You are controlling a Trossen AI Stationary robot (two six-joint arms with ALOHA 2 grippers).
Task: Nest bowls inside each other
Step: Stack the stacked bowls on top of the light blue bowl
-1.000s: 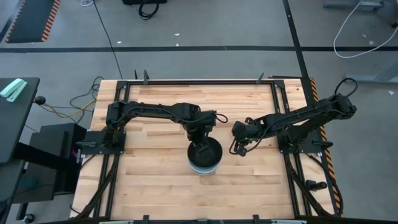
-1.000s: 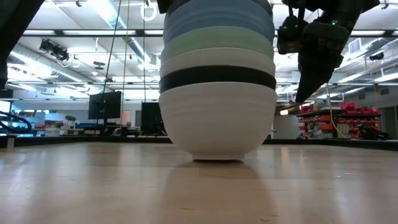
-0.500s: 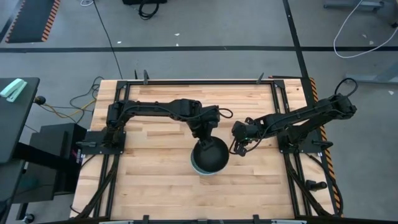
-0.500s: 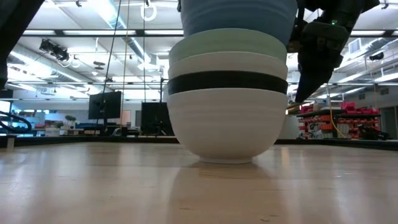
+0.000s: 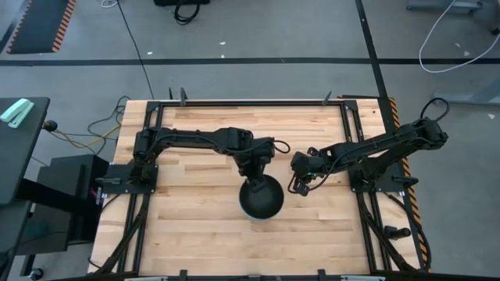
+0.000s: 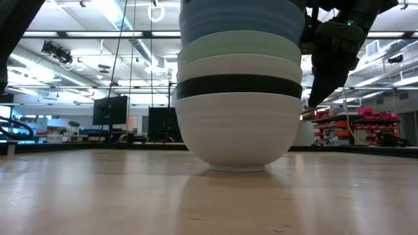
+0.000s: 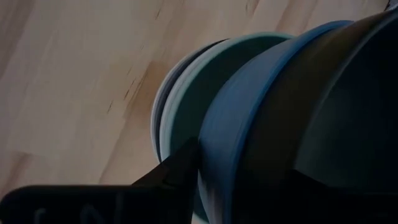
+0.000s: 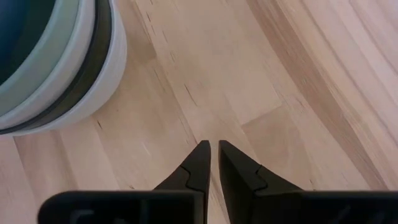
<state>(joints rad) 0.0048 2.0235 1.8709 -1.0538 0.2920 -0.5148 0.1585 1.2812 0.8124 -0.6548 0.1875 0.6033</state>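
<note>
seating: pinching black bowl [image 5: 261, 198] rim in left gripper [image 5: 255, 173], pressing level onto stack [image 6: 239, 98]; right gripper [image 8: 213, 163] hanging beside, fingers barely parted.

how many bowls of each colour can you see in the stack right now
white bowl: 2, the second above the black band
black bowl: 2, the second on top
mint green bowl: 1
blue bowl: 1
total: 6

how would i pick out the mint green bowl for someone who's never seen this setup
Find the stack of bowls on the wooden table. Counting up from the white bottom bowl, the mint green bowl is fourth, above a second white bowl and directly under the blue one.
</note>
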